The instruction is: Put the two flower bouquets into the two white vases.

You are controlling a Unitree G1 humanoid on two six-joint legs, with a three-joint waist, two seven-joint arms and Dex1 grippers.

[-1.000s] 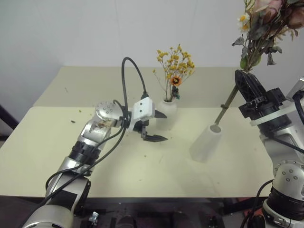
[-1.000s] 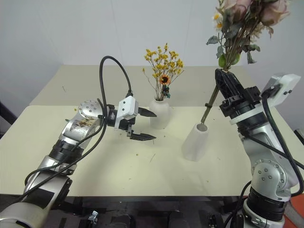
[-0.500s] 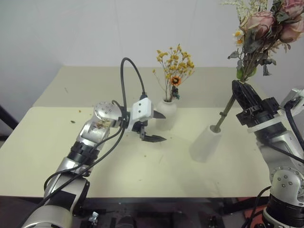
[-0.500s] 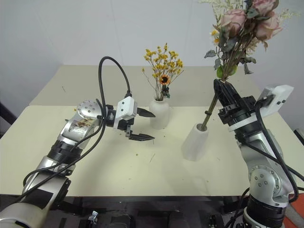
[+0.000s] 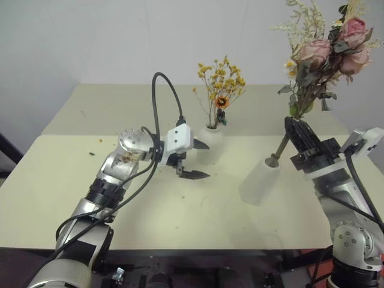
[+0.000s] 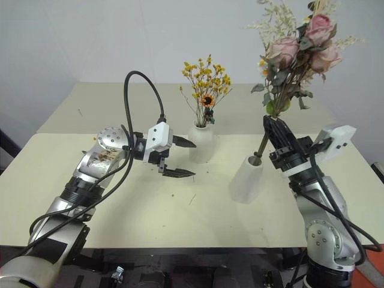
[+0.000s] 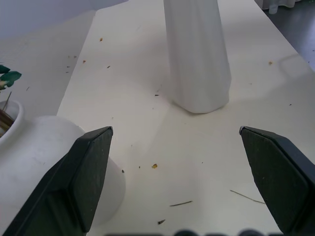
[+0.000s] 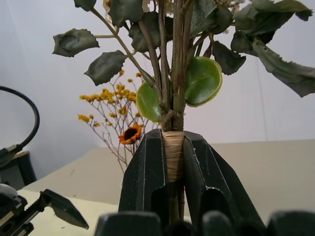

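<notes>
Gripping rose bouquet (image 6: 294, 51), right hand (image 6: 275, 129); stem in tall vase (image 6: 246, 180).

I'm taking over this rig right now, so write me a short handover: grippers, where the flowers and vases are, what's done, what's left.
Left gripper: open, empty, hovering beside the short vase.
Right gripper: shut on the rose bouquet, stem end inside the tall vase.
Done: yellow bouquet stands in the short vase.
Left: lower the rose stem fully into the tall vase, which looks tilted, then release.
</notes>
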